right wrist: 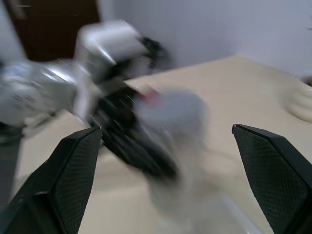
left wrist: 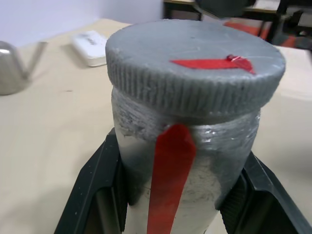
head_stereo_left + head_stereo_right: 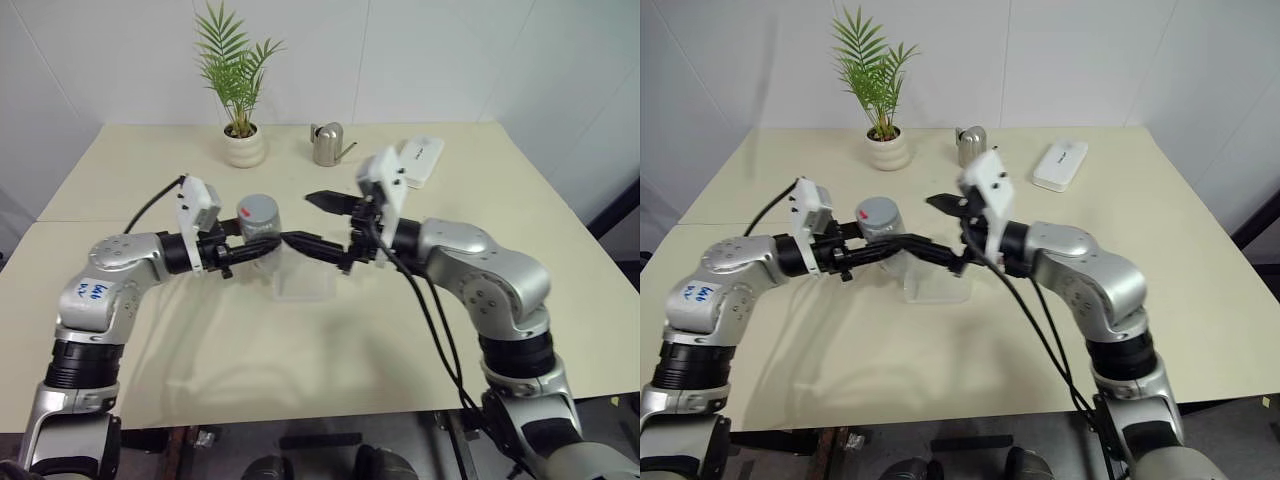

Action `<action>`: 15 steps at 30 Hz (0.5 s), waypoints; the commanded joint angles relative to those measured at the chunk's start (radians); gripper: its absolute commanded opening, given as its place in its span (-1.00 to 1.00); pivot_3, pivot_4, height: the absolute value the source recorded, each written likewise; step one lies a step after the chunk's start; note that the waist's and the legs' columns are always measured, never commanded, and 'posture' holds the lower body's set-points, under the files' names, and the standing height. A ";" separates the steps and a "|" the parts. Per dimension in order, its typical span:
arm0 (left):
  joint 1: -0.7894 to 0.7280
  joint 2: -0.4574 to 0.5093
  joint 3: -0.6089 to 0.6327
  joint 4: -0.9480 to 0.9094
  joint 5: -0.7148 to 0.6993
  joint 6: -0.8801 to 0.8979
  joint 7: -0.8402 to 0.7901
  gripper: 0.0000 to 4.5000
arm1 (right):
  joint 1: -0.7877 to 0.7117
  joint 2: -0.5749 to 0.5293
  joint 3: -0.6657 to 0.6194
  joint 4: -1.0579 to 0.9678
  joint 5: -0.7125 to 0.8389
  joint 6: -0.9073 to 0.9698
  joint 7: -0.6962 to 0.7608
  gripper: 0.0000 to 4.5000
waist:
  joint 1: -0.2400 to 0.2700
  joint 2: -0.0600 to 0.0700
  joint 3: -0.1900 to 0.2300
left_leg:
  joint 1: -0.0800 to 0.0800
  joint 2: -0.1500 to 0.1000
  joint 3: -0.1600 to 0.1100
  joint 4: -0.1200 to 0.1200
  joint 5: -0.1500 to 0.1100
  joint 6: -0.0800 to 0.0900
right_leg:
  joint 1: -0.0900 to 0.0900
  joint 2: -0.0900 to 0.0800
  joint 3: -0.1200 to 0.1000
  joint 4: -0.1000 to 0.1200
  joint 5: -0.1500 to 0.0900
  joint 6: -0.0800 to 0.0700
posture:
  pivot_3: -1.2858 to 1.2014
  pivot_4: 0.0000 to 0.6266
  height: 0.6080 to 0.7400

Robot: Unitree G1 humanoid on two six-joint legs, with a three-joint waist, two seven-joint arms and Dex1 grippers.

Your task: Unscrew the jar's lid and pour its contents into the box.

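Note:
The silvery-grey jar (image 3: pixel 262 228) with a red stripe down its side is held upright above the table, my left gripper (image 3: pixel 262 245) shut on its body. The left wrist view shows the black fingers (image 2: pixel 97 185) pressed on both sides of the jar (image 2: pixel 195 161). The ribbed grey lid (image 2: pixel 195 73) with a red mark sits on top of it. My right gripper (image 3: pixel 315 222) stands open just right of the jar, pointing at it, and touches nothing. The clear box (image 3: pixel 303 283) lies on the table below both grippers. The contents are hidden inside the jar.
At the back of the table (image 3: pixel 130 180) stand a white pot with a palm (image 3: pixel 244 147), a steel watering can (image 3: pixel 328 144) and a white oblong case (image 3: pixel 418 160). The table's front edge runs close below the arms.

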State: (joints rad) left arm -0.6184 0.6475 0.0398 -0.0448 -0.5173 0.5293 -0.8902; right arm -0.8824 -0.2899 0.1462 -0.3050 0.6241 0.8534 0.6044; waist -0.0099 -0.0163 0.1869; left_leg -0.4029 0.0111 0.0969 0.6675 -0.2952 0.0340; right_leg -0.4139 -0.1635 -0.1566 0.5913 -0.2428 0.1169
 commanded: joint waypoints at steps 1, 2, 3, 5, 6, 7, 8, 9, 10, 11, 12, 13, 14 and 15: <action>-0.005 -0.008 0.004 -0.058 -0.012 0.006 -0.007 -0.15 | -0.019 0.022 0.017 0.019 -0.022 -0.024 0.003 1.00 | 0.002 0.000 0.000 | 0.000 0.000 0.000 0.000 0.000 0.000 | 0.000 0.000 0.000 0.000 0.000 0.000 | 0.03 -0.52 1.00; -0.007 -0.014 0.001 -0.059 -0.012 0.006 -0.006 -0.15 | -0.025 0.030 0.022 0.028 -0.026 -0.028 0.004 1.00 | 0.003 0.000 0.000 | 0.000 0.000 0.000 0.000 0.000 0.000 | 0.000 0.000 0.000 0.000 0.000 0.000 | 0.03 -0.52 1.00; -0.009 -0.022 -0.004 -0.061 -0.012 0.003 -0.007 -0.15 | -0.030 0.040 0.026 0.039 -0.030 -0.033 0.006 1.00 | 0.003 0.000 0.000 | 0.000 0.000 0.000 0.000 0.000 0.000 | 0.000 0.000 0.000 -0.001 0.000 0.000 | 0.03 -0.52 1.00; -0.014 -0.035 -0.008 -0.064 -0.010 0.004 -0.003 -0.15 | -0.035 0.051 0.029 0.052 -0.038 -0.042 0.011 1.00 | 0.004 0.000 0.000 | -0.001 0.000 0.000 0.000 0.000 0.000 | 0.000 0.000 0.000 -0.001 0.000 0.000 | 0.03 -0.52 1.00; -0.016 -0.039 -0.008 -0.066 -0.011 0.003 -0.004 -0.15 | -0.036 0.056 0.033 0.061 -0.045 -0.048 0.012 1.00 | 0.004 0.000 0.000 | 0.000 0.000 0.000 0.000 0.000 0.000 | 0.000 0.000 0.000 -0.001 0.000 0.000 | 0.03 -0.52 1.00; -0.017 -0.042 -0.007 -0.068 -0.011 0.004 -0.004 -0.15 | -0.036 0.058 0.035 0.069 -0.051 -0.052 0.012 1.00 | 0.003 0.000 0.000 | 0.000 0.000 0.000 0.000 0.000 0.000 | 0.000 0.000 0.000 0.000 0.000 0.000 | 0.03 -0.52 1.00; -0.016 -0.044 -0.006 -0.072 -0.010 0.006 -0.004 -0.15 | -0.035 0.061 0.036 0.075 -0.057 -0.055 0.012 1.00 | 0.003 0.000 0.000 | 0.000 0.000 0.000 0.000 0.000 0.000 | 0.000 0.000 0.000 0.000 0.000 0.000 | 0.03 -0.52 1.00; -0.015 -0.045 -0.005 -0.074 -0.010 0.007 -0.005 -0.15 | -0.034 0.062 0.037 0.079 -0.060 -0.057 0.012 1.00 | 0.003 0.000 0.000 | 0.000 0.000 0.000 0.000 0.000 0.000 | 0.000 0.000 0.000 0.000 0.000 0.000 | 0.03 -0.52 1.00; -0.013 -0.046 -0.004 -0.076 -0.010 0.008 -0.005 -0.15 | -0.032 0.062 0.036 0.088 -0.067 -0.063 0.013 1.00 | 0.003 0.000 0.000 | 0.000 0.000 0.000 0.000 0.000 0.000 | 0.000 0.000 0.000 0.000 0.000 0.000 | 0.03 -0.52 1.00; -0.010 -0.046 -0.004 -0.079 -0.010 0.008 -0.005 -0.15 | -0.031 0.060 0.033 0.100 -0.073 -0.072 0.015 1.00 | 0.003 0.000 0.000 | 0.000 0.000 0.000 0.000 0.000 0.000 | 0.000 0.000 0.000 0.000 0.000 0.000 | 0.03 -0.52 1.00; -0.008 -0.046 -0.003 -0.080 -0.010 0.008 -0.005 -0.15 | -0.031 0.058 0.028 0.114 -0.078 -0.080 0.016 1.00 | 0.003 0.000 0.000 | 0.000 0.000 0.000 0.000 0.000 0.000 | 0.000 0.000 0.000 0.000 0.000 0.000 | 0.03 -0.52 1.00; -0.006 -0.046 -0.003 -0.082 -0.010 0.009 -0.005 -0.15 | -0.032 0.056 0.023 0.126 -0.083 -0.087 0.017 1.00 | 0.003 0.000 0.000 | 0.000 0.000 0.000 0.000 0.000 0.000 | 0.000 0.000 0.000 0.000 0.000 0.000 | 0.03 -0.52 1.00; -0.005 -0.046 -0.003 -0.083 -0.009 0.009 -0.005 -0.15 | -0.033 0.056 0.020 0.134 -0.085 -0.092 0.018 1.00 | 0.003 0.000 0.000 | 0.000 0.000 0.000 0.000 0.000 0.000 | 0.000 0.000 0.000 0.000 0.000 0.000 | 0.03 -0.52 1.00; -0.003 -0.047 -0.003 -0.084 -0.008 0.009 -0.005 -0.15 | -0.033 0.055 0.019 0.141 -0.089 -0.097 0.020 1.00 | 0.003 0.000 0.000 | 0.000 0.000 0.000 0.000 0.000 0.000 | 0.000 0.000 0.000 0.000 0.000 0.000 | 0.03 -0.52 1.00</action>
State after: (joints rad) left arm -0.6159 0.6019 0.0186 -0.0754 -0.5105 0.5518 -0.8900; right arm -0.9037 -0.2332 0.1857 -0.1616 0.5457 0.7775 0.6166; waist -0.0073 -0.0164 0.1869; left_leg -0.4033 0.0110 0.0970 0.6675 -0.2953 0.0342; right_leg -0.4141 -0.1632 -0.1565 0.5908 -0.2428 0.1169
